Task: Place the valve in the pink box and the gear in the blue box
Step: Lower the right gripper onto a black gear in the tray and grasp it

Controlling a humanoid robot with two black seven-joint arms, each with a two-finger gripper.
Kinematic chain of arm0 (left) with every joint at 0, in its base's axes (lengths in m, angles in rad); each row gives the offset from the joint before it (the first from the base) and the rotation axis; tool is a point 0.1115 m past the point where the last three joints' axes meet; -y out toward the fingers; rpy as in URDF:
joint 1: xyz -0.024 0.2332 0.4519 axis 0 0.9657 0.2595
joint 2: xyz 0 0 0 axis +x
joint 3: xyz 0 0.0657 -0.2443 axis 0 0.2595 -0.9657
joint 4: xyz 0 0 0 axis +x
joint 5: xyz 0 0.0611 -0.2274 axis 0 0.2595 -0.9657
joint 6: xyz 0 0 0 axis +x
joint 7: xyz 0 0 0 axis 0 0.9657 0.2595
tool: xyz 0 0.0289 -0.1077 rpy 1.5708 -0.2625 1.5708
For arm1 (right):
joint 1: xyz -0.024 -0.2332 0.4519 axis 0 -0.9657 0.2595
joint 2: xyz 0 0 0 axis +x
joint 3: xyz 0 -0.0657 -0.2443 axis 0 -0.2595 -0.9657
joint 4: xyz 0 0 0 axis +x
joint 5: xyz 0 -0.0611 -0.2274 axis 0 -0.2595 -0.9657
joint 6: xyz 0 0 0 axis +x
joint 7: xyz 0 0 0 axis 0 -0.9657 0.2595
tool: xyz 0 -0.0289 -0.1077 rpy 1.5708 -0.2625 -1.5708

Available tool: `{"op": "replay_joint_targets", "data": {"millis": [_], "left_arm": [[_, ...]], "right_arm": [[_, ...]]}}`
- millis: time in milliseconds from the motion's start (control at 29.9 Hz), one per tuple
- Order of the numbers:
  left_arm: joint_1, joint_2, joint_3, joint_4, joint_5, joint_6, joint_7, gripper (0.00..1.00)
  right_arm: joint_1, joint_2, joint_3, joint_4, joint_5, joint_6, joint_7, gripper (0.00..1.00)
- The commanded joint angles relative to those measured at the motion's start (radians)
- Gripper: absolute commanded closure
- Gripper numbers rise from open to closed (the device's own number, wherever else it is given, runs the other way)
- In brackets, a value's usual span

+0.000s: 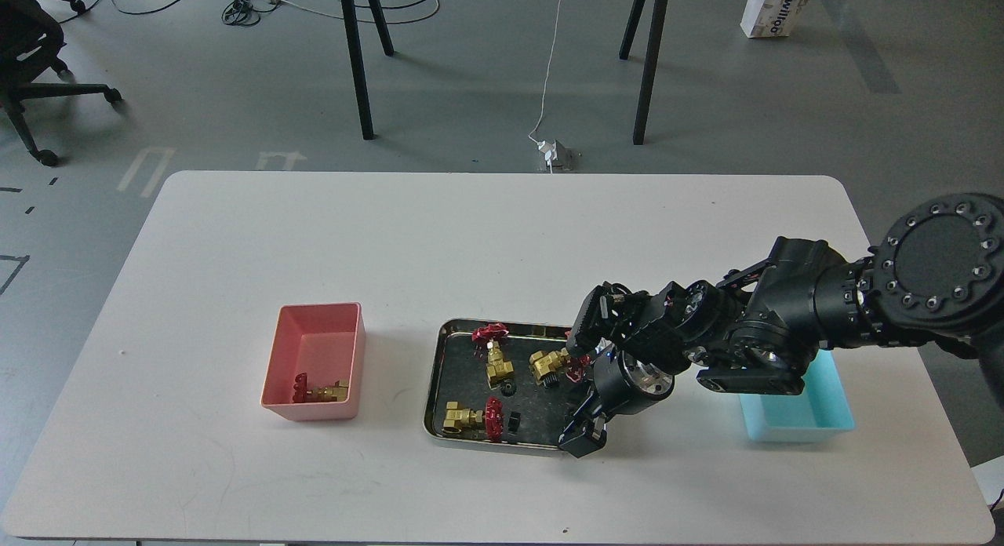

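Three valves are seen in the steel tray at the middle of the white table: one near the far rim with its red handwheel uppermost, one lying just right of it and partly covered by the right arm, and one on its side near the front rim. A fourth valve is found in the pink box, at its near end, well to the left of the tray. Small black gears are seen on the tray's dark floor, one between the valves and another just right of the front valve. The blue box is placed right of the tray, its far part hidden under the right arm. The right gripper is pointed down over the tray's front right corner; its fingers are parted. The left gripper is not visible.
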Motion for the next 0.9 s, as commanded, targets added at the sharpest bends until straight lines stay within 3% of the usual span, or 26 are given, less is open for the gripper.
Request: {"op": "replay_joint_targets", "data": {"millis": [0,869], "left_arm": [[0.0,0.0,0.0,0.0,0.0,0.0,0.0,0.01],[-0.008,0.005,-0.002,0.0,-0.001,0.0,-0.001,0.01]], "right_arm": [[-0.002,0.0,0.0,-0.004,-0.002,-0.002,0.0,0.23],[-0.002,0.0,-0.002,-0.008,-0.018,0.008,-0.029,0.57]]}}
